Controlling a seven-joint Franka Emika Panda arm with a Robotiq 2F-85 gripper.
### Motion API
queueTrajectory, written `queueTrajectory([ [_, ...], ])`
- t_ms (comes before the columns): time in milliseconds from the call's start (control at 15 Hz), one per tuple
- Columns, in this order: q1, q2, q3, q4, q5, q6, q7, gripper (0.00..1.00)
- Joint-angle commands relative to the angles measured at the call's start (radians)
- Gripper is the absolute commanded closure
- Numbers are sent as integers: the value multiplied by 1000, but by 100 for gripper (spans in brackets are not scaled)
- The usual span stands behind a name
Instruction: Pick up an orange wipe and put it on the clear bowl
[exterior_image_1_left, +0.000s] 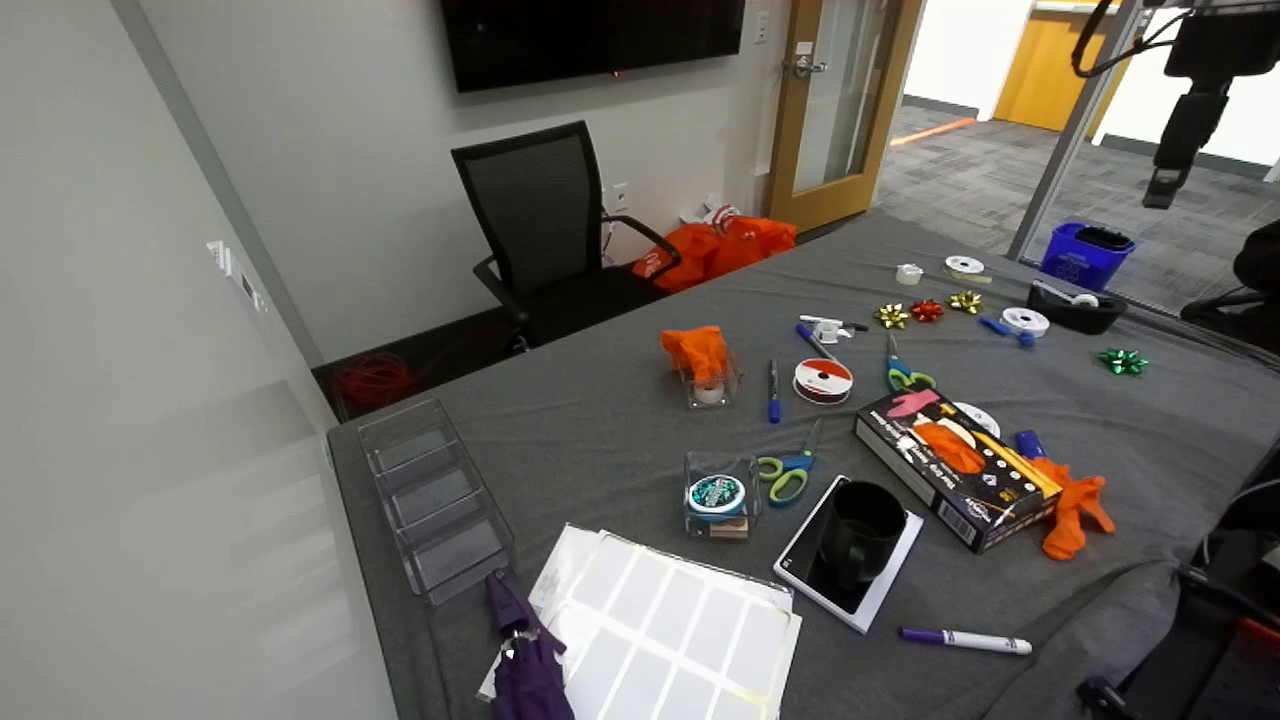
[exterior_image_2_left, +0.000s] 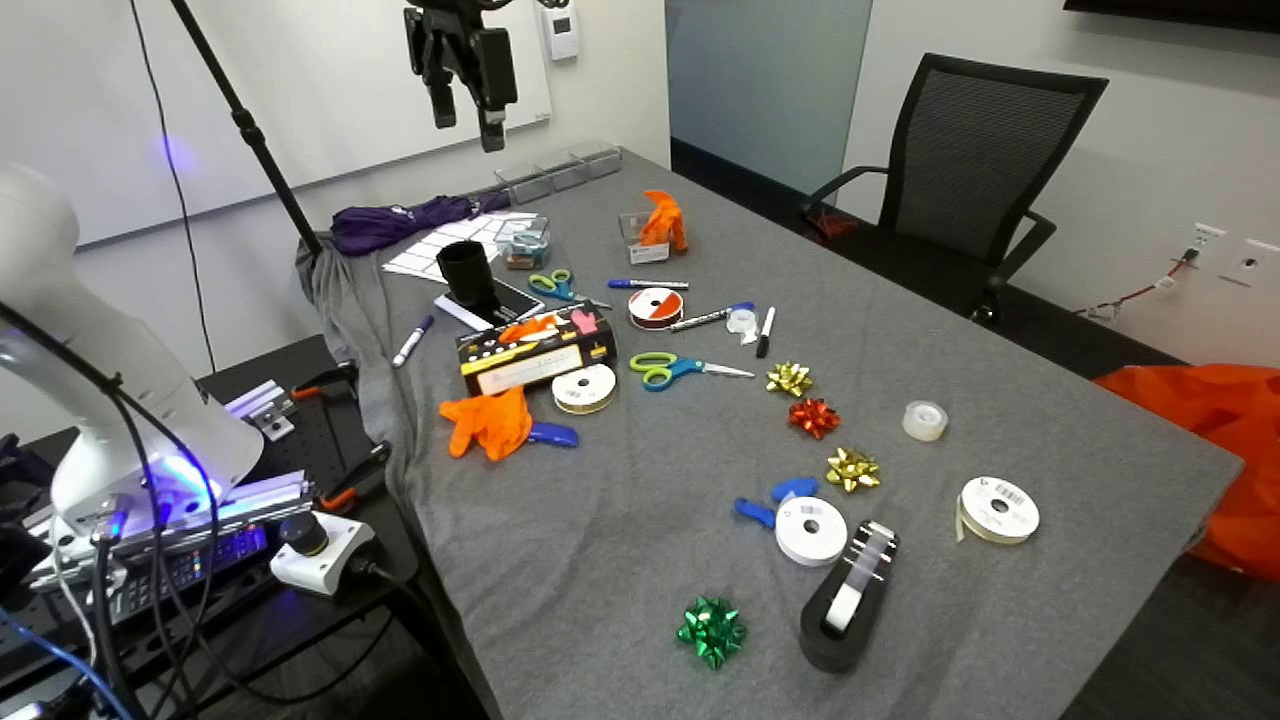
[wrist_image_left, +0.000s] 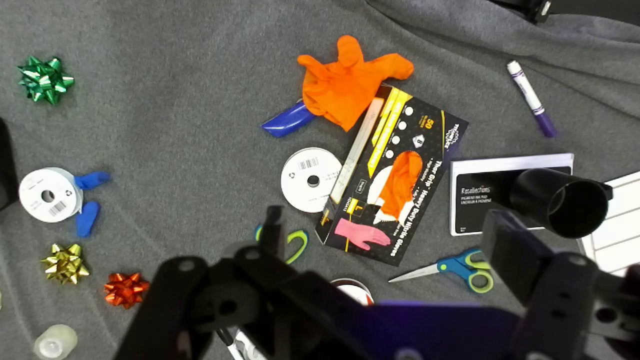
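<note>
Orange glove (wrist_image_left: 345, 87) (likely the "wipe") is lying beside the box (wrist_image_left: 363, 175) on the tabletop (wrist_image_left: 175, 150), overlapping a blue item (wrist_image_left: 287, 120). Gripper (exterior_image_2_left: 468, 131) is hanging high, spread wide, gripping nothing. Should be pinching the glove's loose fingers, avoiding both.
</note>
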Motion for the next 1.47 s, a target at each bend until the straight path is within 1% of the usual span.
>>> queueTrajectory([
  [0, -21, 2, 19, 3, 5, -3, -4, 0],
  [200, -33, 10, 35, -13, -78, -3, 49, 0],
  [333, -39, 6, 34, -57, -146, 34, 70, 0],
  [533, -50, -1, 15, -141, -232, 134, 13, 0],
  [667, -61, -8, -5, -205, -255, 235, -37, 0],
  [800, -68, -15, -34, -261, -213, 332, -119, 0],
  [933, -65, -19, -71, -306, -118, 405, -239, 0],
  [1067, -65, -15, -95, -333, -19, 415, -346, 0],
  [1200, -67, -11, -105, -345, 69, 372, -410, 0],
  [1267, -70, -20, -96, -376, 86, 376, -404, 0],
  [1333, -80, 6, -80, -328, 50, 374, -370, 0],
  [1400, -80, 6, -79, -336, 56, 375, -373, 0],
])
